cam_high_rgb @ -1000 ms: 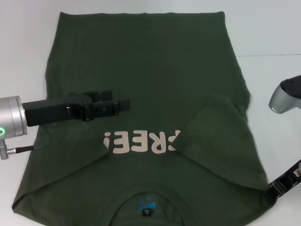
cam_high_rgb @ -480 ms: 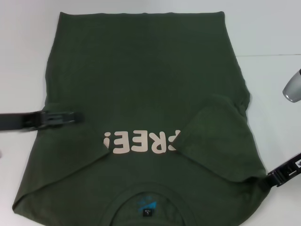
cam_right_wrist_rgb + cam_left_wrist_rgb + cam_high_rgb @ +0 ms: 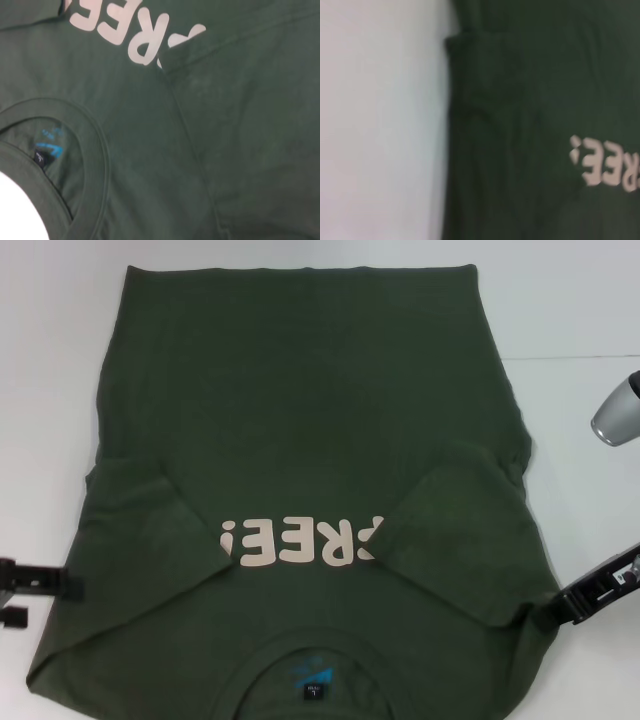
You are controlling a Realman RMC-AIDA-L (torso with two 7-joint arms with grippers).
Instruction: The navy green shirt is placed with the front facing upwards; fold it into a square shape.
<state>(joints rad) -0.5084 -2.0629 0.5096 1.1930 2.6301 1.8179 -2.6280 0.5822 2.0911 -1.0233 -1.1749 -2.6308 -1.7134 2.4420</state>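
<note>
The navy green shirt (image 3: 300, 410) lies flat on the white table, front up, collar toward me. Its cream letters (image 3: 300, 542) read upside down and the neck label (image 3: 313, 685) is at the near edge. Both sleeves are folded inward: the left sleeve (image 3: 135, 502) and the right sleeve (image 3: 465, 525), which covers the first letter. My left gripper (image 3: 40, 582) is low at the shirt's left edge. My right gripper (image 3: 578, 602) is at the shirt's right shoulder edge. The left wrist view shows the shirt's left side (image 3: 520, 100). The right wrist view shows the collar (image 3: 85, 150) and letters (image 3: 135, 30).
The white table (image 3: 580, 320) surrounds the shirt, with bare surface at the left, right and far side. A grey part of my right arm (image 3: 618, 412) hangs above the table at the right.
My left gripper has drawn back leftward off the shirt and come nearer, to its left edge. The left sleeve now lies folded on the chest. My right gripper has edged inward.
</note>
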